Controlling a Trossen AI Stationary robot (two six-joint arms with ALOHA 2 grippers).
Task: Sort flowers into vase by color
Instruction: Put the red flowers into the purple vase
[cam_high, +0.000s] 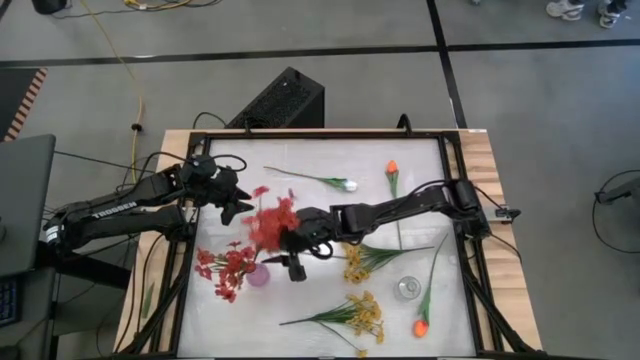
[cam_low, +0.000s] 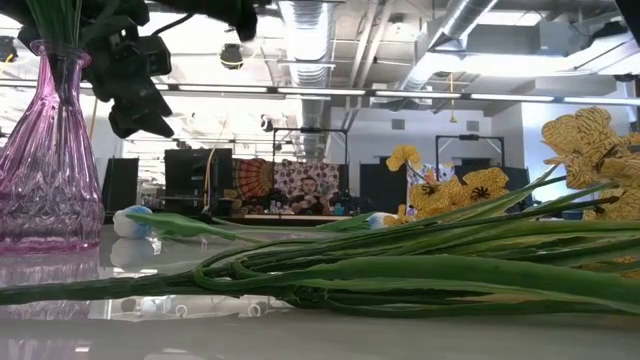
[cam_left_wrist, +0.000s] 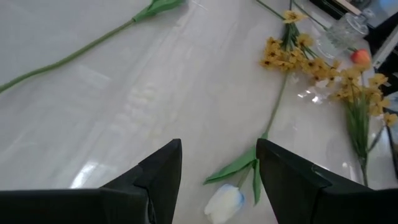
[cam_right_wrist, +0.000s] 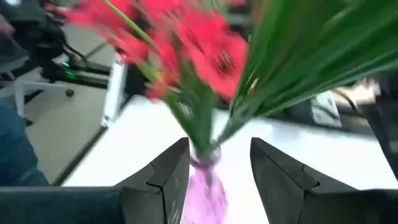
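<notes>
– Right gripper (cam_high: 296, 268) first: where is it, and what is it doing?

– It reaches across to the middle-left of the table (cam_high: 300, 210) and hangs just beside the pink vase (cam_high: 258, 275). In its wrist view the two fingers (cam_right_wrist: 163, 180) stand apart, with the vase's neck showing in the gap beyond them. I see nothing clamped between them.

– And the red flowers (cam_high: 225, 265)?

– Their green stems go down into the pink vase. The blossoms are bright red clusters that spread out over its rim, some of them towards the right gripper. From table height the vase is cut glass, narrow at the neck and wide at the foot.

– What about the other arm?

– The left gripper (cam_high: 240, 207) waits near the table's far left part, fingers spread and empty. A white bud (cam_left_wrist: 225, 202) lies on the table below it.

– Which flowers lie loose?

– The white bud has a long green stem and lies near the far edge. One orange tulip (cam_high: 392, 168) lies to its right, its stem running towards the near side. A second orange tulip (cam_high: 421, 326) lies by the near right corner, just beside a clear glass vase (cam_high: 408, 289). Two yellow sprays (cam_high: 365, 318) of small blooms, with long narrow leaves, lie between the pink vase and the clear one.
</notes>
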